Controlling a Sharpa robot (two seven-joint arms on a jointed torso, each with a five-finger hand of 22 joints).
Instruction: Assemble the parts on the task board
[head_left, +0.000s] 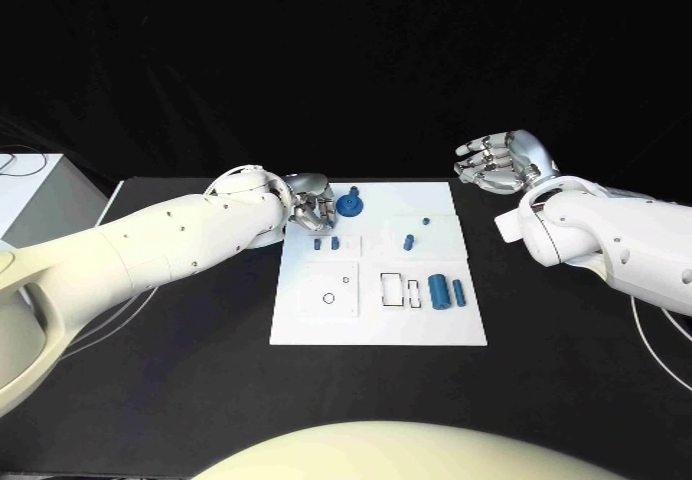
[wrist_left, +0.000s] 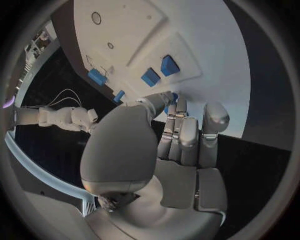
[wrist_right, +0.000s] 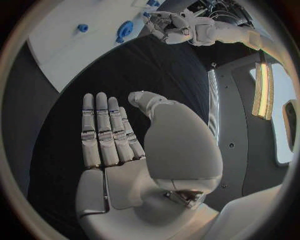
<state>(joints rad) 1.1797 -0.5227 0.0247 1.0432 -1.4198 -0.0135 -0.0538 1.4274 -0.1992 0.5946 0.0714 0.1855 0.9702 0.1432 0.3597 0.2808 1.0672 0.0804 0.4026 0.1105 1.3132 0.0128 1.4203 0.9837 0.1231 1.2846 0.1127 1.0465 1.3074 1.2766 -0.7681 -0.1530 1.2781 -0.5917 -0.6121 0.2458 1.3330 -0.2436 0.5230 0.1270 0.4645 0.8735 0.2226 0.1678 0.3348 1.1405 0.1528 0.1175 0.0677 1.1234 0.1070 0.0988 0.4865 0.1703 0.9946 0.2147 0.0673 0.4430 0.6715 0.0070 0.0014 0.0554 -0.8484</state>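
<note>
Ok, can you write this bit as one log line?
left hand: fingers at round blue part on task board | right hand: open, off board

Bright task board (head_left: 378, 300) amid dark surroundings, fisheye-bent wrist views.

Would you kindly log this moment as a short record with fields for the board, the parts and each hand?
board: white task board mid-table
parts: round blue part at the far edge; two small ones near the left hand; two cylinders near the right edge
left hand: over the board's far left corner, beside the round part; contact unclear
right hand: raised off the board, fingers apart, holds nothing
</note>
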